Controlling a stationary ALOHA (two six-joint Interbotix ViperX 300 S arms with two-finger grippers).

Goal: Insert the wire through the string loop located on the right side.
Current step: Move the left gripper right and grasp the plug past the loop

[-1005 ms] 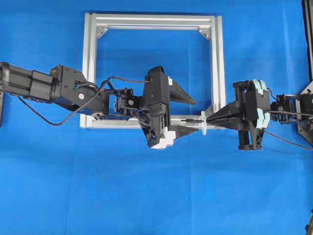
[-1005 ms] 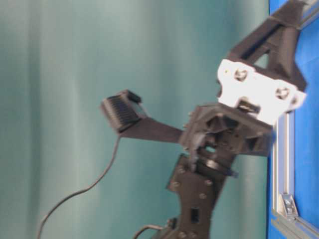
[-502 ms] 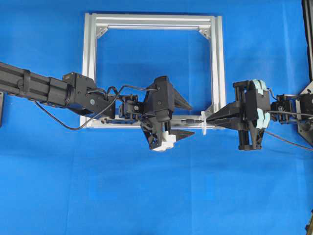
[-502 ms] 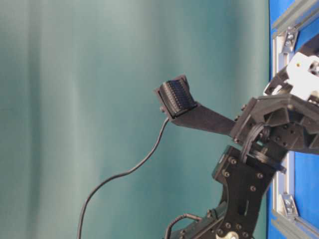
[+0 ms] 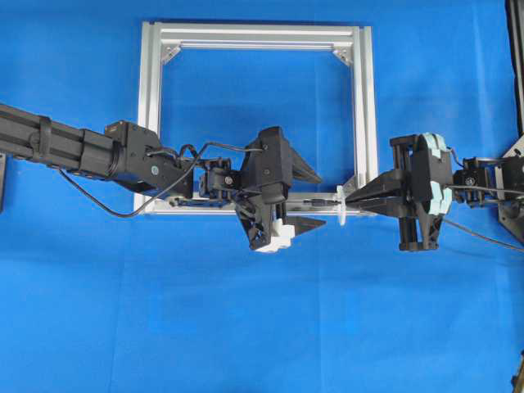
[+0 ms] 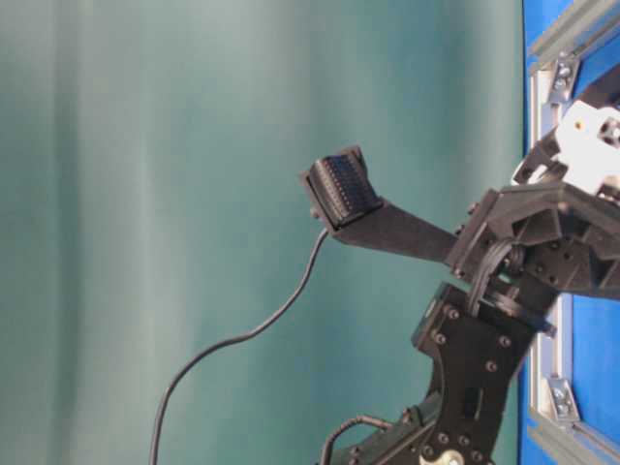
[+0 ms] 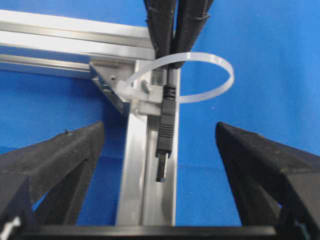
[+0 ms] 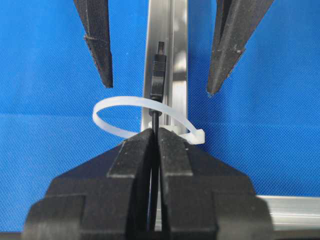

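Note:
My right gripper [image 5: 350,201] [image 8: 156,134] is shut on the thin black wire [image 8: 156,119], just right of the white string loop [image 5: 340,205] [image 8: 107,107] on the frame's lower right corner. The wire runs through the loop. Its slim plug [image 5: 315,201] [image 7: 165,135] [image 8: 158,75] sticks out on the far side, over the silver bar. My left gripper [image 5: 315,199] [image 7: 159,131] is open, one finger on each side of the plug and neither touching it. The loop [image 7: 227,70] hangs just beyond the plug in the left wrist view.
The square silver frame [image 5: 254,34] lies on the blue table cover. Its bottom bar [image 7: 135,170] [image 8: 177,50] runs under the plug. A corner bracket [image 7: 107,82] sits next to the loop. The left arm's black cable [image 5: 90,192] [image 6: 232,339] hangs free.
From a second ago, the left gripper has sunk lower over the bottom bar and turned, bracketing the plug. Over the last half second nothing has moved. The right gripper has stayed shut.

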